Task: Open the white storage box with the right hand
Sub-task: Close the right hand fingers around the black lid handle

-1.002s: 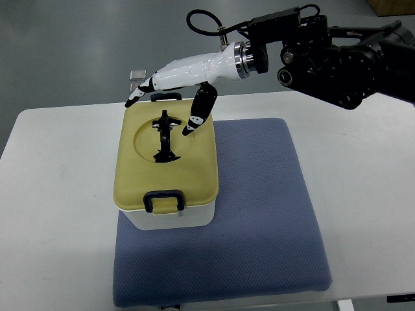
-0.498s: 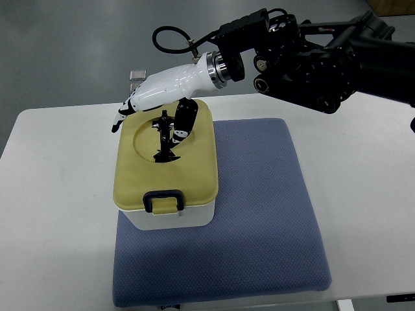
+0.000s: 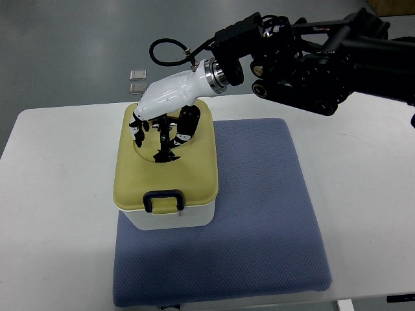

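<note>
Top view — right hand (image 3: 162,120) curled around black lid handle (image 3: 165,137) of storage box (image 3: 165,172); no readable writing.

One white storage box (image 3: 170,217) with one yellow lid (image 3: 165,170). One black latch (image 3: 163,199) on the lid's near edge, one black handle (image 3: 164,137) in its round recess. One blue mat (image 3: 259,214). One white surface (image 3: 58,214). One robot hand (image 3: 162,113). Two small silver squares (image 3: 137,80) on the floor beyond the surface.
</note>
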You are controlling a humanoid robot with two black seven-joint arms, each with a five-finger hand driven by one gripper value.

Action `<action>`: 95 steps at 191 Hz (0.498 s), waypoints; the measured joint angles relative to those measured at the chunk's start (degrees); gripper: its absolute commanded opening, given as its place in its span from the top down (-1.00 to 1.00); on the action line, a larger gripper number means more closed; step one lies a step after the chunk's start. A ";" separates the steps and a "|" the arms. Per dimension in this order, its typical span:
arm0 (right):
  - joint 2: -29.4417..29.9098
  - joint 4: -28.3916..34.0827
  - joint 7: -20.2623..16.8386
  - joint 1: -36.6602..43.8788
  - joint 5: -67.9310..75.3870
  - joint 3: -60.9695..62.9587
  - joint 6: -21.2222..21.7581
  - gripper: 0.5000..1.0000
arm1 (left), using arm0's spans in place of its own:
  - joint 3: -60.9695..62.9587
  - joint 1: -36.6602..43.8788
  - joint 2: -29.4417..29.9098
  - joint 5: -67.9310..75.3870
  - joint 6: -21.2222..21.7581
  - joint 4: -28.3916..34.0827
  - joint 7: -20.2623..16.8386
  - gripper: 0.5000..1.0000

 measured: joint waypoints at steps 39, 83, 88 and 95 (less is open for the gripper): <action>0.03 0.00 0.00 0.89 -0.04 -1.19 0.00 0.65 | 0.05 0.00 0.00 0.00 0.00 -0.09 0.00 -1.00; 0.12 0.00 0.00 1.07 -0.53 -1.73 0.00 1.00 | 0.05 0.00 0.00 0.00 0.00 0.13 0.00 -1.00; 0.13 0.00 0.00 1.07 -0.62 -1.73 0.00 1.00 | 0.05 0.00 0.00 0.00 0.00 0.15 0.00 -1.00; 0.19 0.00 0.00 1.07 -0.71 -1.73 -0.11 1.00 | 0.05 0.00 0.00 0.00 0.00 0.16 0.00 -1.00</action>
